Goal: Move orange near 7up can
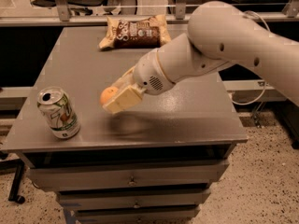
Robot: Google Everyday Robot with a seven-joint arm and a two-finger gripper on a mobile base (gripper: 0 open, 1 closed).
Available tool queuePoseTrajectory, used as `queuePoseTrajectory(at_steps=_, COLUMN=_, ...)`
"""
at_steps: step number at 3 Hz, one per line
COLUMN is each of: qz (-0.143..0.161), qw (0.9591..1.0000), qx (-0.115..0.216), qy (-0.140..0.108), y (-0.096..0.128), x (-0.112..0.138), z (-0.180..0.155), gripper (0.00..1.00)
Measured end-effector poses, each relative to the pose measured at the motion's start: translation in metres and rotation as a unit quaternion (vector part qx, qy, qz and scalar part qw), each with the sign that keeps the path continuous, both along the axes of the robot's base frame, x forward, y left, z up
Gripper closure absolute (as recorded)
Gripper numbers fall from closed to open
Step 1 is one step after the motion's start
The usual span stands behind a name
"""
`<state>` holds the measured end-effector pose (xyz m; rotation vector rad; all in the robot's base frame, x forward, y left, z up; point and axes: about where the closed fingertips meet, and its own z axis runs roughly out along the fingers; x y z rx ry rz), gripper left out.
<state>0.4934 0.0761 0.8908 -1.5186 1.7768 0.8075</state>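
Note:
The orange is held between the cream fingers of my gripper, which is shut on it and carries it a little above the grey table top. The 7up can, silver-white with green trim and an open pull-tab top, stands upright near the table's front left corner. The gripper with the orange is to the right of the can, about one can width away. My white arm reaches in from the right.
A tan-and-brown snack bag lies at the back of the table. Drawers sit under the table top. A glass rail and chairs stand behind the table. A cable hangs at the right.

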Motion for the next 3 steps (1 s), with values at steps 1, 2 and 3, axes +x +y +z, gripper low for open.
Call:
queuePoseTrajectory(at_steps=1, qz=0.020, qw=0.9997, qx=0.015, qy=0.000, y=0.030, x=-0.011, z=-0.006, gripper=1.00)
queuePoseTrajectory(at_steps=2, qz=0.031, qw=0.9991, qx=0.027, qy=-0.009, y=0.048, x=-0.013, z=-0.015, gripper=1.00)
queuePoseTrajectory(at_steps=3, qz=0.043, qw=0.9983, qx=0.033, qy=-0.023, y=0.058, x=-0.013, z=-0.025, gripper=0.82)
